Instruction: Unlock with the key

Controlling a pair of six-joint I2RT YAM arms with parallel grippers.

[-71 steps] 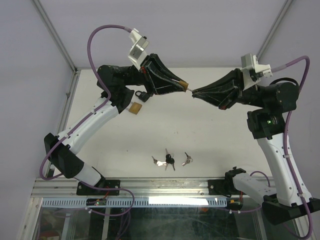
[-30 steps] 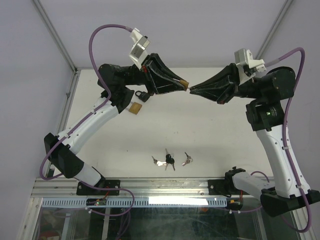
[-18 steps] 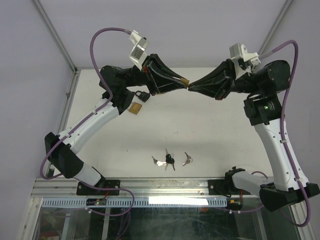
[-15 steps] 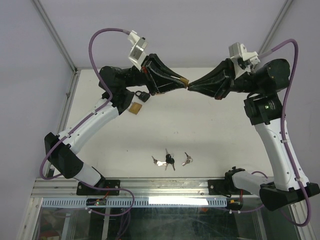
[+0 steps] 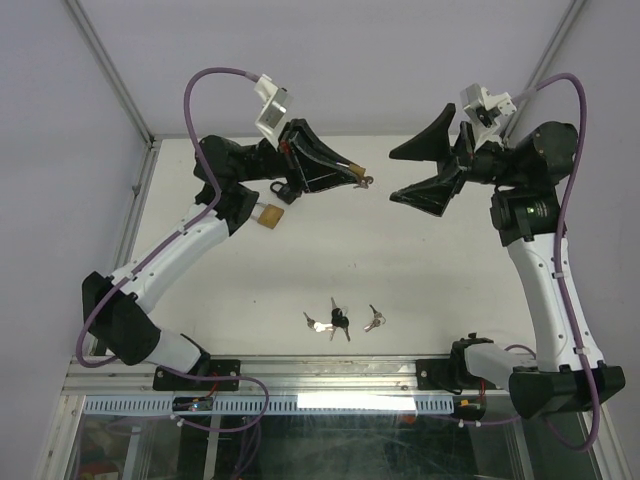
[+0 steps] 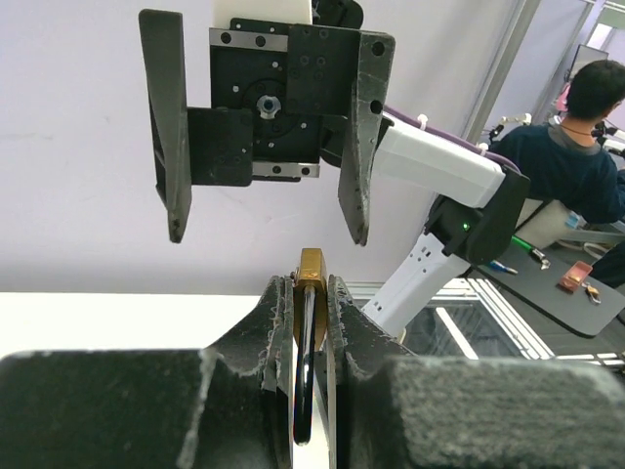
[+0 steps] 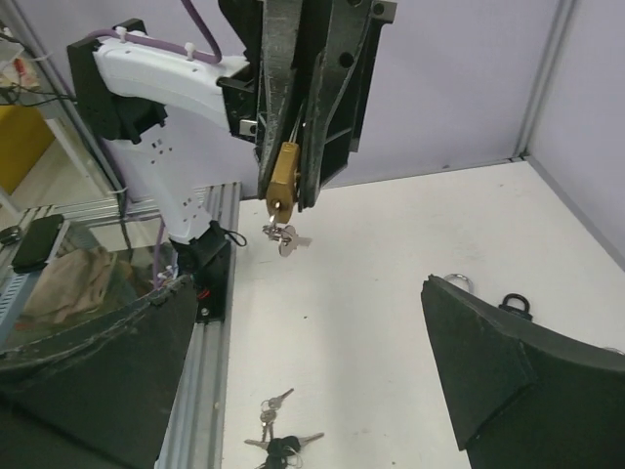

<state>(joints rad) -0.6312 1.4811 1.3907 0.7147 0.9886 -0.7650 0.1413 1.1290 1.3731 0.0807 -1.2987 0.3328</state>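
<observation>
Brass padlock (image 7: pixel 283 179) is held aloft, clenched in the left gripper (image 5: pixel 345 172). The right gripper (image 5: pixel 392 174), pinched at the padlock a moment ago, has sprung wide and backed off. The key (image 7: pixel 282 234) now hangs from the padlock's underside. It is probably inserted, but I cannot tell whether it was turned.

A bunch of keys (image 5: pixel 330 322) lies on the white table (image 5: pixel 430 270) toward 6 o'clock, with a smaller key set (image 5: pixel 375 320) just beside it at its 3 o'clock. Toward 10 o'clock sit 2 padlocks, a black padlock (image 5: pixel 286 190) and, at its 7 o'clock, a loose brass padlock (image 5: pixel 268 216). The left wrist view shows a seated person (image 6: pixel 586 147) at 3 o'clock.
</observation>
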